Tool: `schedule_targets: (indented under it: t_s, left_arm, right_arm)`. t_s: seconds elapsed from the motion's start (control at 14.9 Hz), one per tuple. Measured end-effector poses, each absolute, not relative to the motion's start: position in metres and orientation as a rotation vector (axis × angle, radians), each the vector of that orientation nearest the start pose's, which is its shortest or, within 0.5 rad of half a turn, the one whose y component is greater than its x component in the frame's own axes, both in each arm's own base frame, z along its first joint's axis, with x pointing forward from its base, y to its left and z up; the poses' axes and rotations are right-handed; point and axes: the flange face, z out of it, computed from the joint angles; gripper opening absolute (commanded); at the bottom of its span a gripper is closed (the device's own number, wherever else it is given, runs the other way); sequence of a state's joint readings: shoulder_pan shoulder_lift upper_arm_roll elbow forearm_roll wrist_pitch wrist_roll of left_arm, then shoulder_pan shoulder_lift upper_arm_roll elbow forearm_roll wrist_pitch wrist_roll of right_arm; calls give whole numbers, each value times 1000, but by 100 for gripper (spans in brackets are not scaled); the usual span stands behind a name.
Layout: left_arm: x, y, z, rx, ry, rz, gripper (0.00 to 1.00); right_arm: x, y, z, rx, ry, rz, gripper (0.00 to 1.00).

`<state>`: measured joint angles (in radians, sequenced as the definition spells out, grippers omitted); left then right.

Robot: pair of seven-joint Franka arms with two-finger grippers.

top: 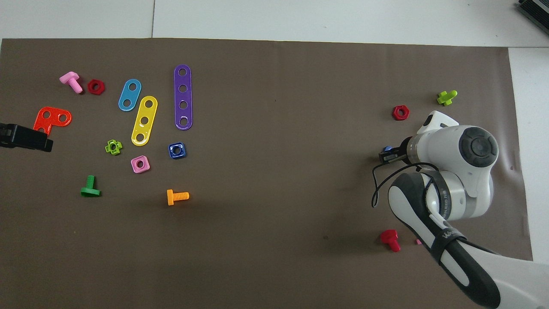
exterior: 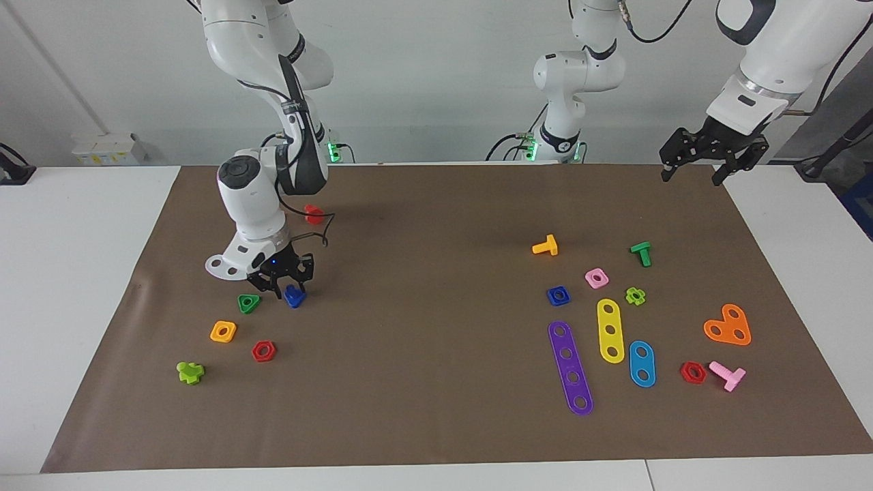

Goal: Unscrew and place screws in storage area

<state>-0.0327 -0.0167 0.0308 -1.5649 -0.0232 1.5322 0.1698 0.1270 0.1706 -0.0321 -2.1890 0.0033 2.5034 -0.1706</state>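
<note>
A pale grey wall (exterior: 423, 82) rises past the white table (exterior: 75, 225) under even light.

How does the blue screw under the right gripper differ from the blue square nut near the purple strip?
The blue screw is a solid piece with a roughly triangular head; the blue square nut has a hole through its middle. The screw lies at the right arm's end of the mat, right under the right gripper; the nut lies alone toward the left arm's end, beside the purple strip. Both are dark blue, small, and rest on the brown mat.
</note>
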Motion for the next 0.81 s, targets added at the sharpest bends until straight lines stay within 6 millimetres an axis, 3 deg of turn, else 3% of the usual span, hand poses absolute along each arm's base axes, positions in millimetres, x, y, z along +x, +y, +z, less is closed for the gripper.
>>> schedule_targets:
  t_s: [0.13, 0.34, 0.54, 0.81]
  left_arm:
    - [546, -3, 633, -3155, 273, 22, 100]
    - [546, -3, 633, -3155, 272, 22, 100]
    - [546, -3, 633, -3155, 272, 22, 100]
    - [546, -3, 633, -3155, 272, 22, 100]
  right_arm:
    - [569, 57, 350, -3123, -287, -192, 100]
    - [578, 51, 432, -3131, -74, -144, 100]
    - [577, 18, 511, -3130, 40, -161, 100]
    - [560, -28, 586, -3132, 166, -76, 100]
